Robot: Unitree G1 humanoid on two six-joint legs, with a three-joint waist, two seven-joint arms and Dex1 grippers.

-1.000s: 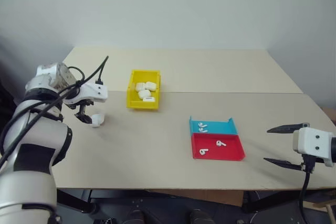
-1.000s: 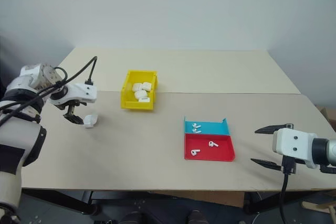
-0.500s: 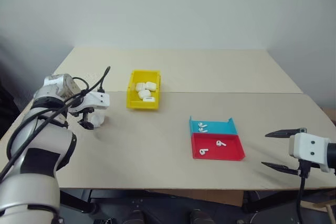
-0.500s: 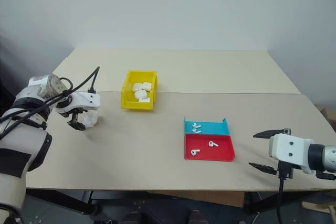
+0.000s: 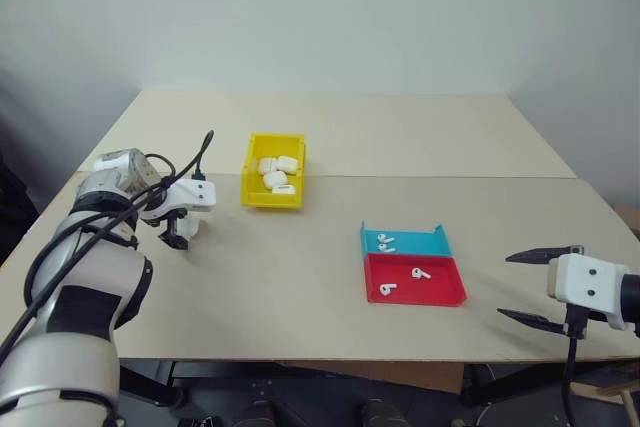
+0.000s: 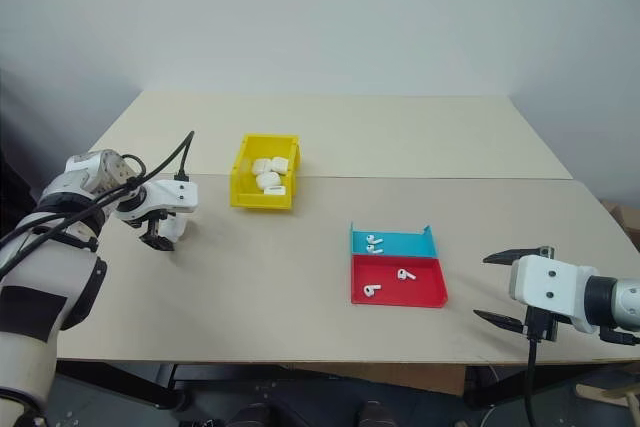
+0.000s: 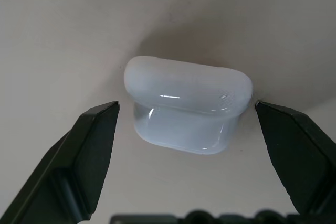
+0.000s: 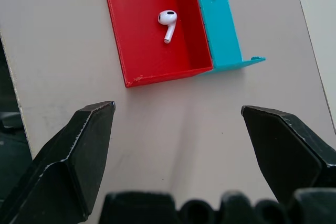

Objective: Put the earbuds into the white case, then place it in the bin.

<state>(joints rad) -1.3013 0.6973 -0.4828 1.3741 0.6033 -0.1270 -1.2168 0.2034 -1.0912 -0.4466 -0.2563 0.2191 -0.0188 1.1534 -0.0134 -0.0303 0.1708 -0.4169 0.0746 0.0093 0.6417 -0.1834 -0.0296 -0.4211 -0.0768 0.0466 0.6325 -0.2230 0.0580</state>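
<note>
Left wrist view: my left gripper (image 7: 186, 124) is spread wide around the white case (image 7: 187, 109) — glossy, rounded corners, lid seam showing, sitting on the table (image 5: 300, 277), no finger touching it. From the head camera that case is at the table's left side, well apart from the yellow bin (image 5: 273, 184), which already has several white cases (image 5: 276, 174) inside. Further right, earbuds (image 5: 402, 280) — tiny, white, stemmed — two in the red tray (image 5: 440, 291), two in the blue tray (image 5: 420, 241) touching it. My right gripper (image 5: 533, 286) hovers wide apart, empty, right of the trays.
</note>
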